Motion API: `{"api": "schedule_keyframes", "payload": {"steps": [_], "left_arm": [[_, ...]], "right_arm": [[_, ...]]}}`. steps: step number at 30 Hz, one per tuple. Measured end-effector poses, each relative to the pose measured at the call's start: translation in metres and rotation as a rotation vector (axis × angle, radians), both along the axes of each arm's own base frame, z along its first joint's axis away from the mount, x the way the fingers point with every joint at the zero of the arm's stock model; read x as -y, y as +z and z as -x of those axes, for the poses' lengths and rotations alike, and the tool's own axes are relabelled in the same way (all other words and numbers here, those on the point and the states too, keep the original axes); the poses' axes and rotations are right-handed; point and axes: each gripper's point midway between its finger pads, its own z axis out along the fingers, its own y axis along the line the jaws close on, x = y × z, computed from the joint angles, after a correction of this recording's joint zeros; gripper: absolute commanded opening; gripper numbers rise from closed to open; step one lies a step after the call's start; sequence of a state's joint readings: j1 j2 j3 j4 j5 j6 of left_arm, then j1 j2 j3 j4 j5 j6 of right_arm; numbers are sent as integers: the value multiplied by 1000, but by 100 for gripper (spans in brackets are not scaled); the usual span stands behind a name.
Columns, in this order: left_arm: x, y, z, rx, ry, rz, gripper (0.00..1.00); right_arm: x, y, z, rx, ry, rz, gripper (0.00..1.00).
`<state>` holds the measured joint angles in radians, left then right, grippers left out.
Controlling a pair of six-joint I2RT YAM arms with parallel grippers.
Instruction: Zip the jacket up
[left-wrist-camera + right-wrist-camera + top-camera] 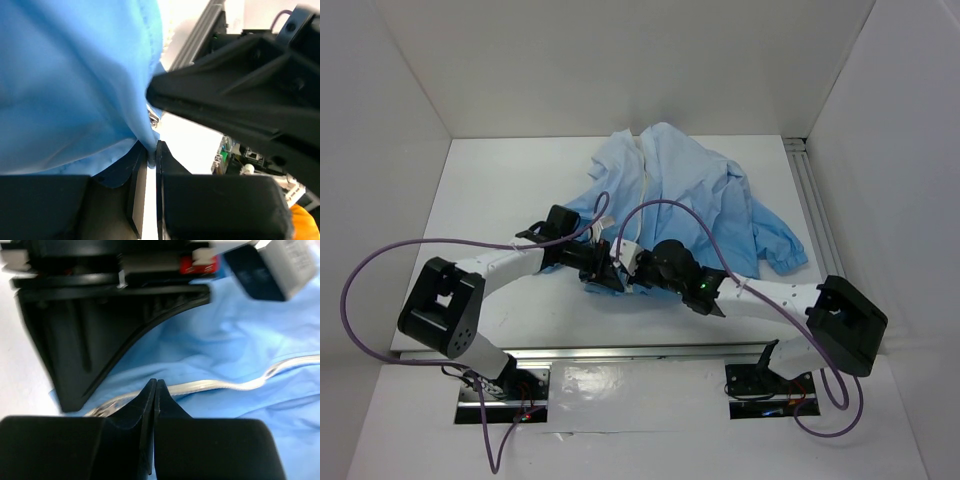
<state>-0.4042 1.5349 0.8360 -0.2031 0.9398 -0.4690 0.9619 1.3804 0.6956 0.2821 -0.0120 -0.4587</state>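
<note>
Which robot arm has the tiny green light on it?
The right arm: a green light glows near its wrist. The left arm shows none.

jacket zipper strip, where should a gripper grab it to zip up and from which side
Pinch the pale zipper strip at its near end, across its narrow width, coming from the arms' side. It lies on top of the jacket and runs away from the arms, so a pull would follow its line. The right gripper is shut right there; a hold can't be confirmed.
</note>
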Motion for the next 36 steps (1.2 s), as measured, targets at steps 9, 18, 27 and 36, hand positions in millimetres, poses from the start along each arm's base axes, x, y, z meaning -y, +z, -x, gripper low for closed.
{"api": "schedule_keyframes", "payload": {"steps": [9, 18, 27, 36], "left_arm": [[-5, 5, -1, -2, 8, 12, 0], [-13, 7, -4, 1, 27, 4, 0], [-20, 11, -9, 33, 17, -18, 0], [-39, 3, -16, 84, 20, -108, 0]], "right_arm": [[-4, 13, -8, 18, 13, -61, 5], [17, 32, -28, -183, 109, -166, 70], [17, 50, -11, -328, 312, -239, 59], [13, 47, 3, -378, 448, -249, 62]]}}
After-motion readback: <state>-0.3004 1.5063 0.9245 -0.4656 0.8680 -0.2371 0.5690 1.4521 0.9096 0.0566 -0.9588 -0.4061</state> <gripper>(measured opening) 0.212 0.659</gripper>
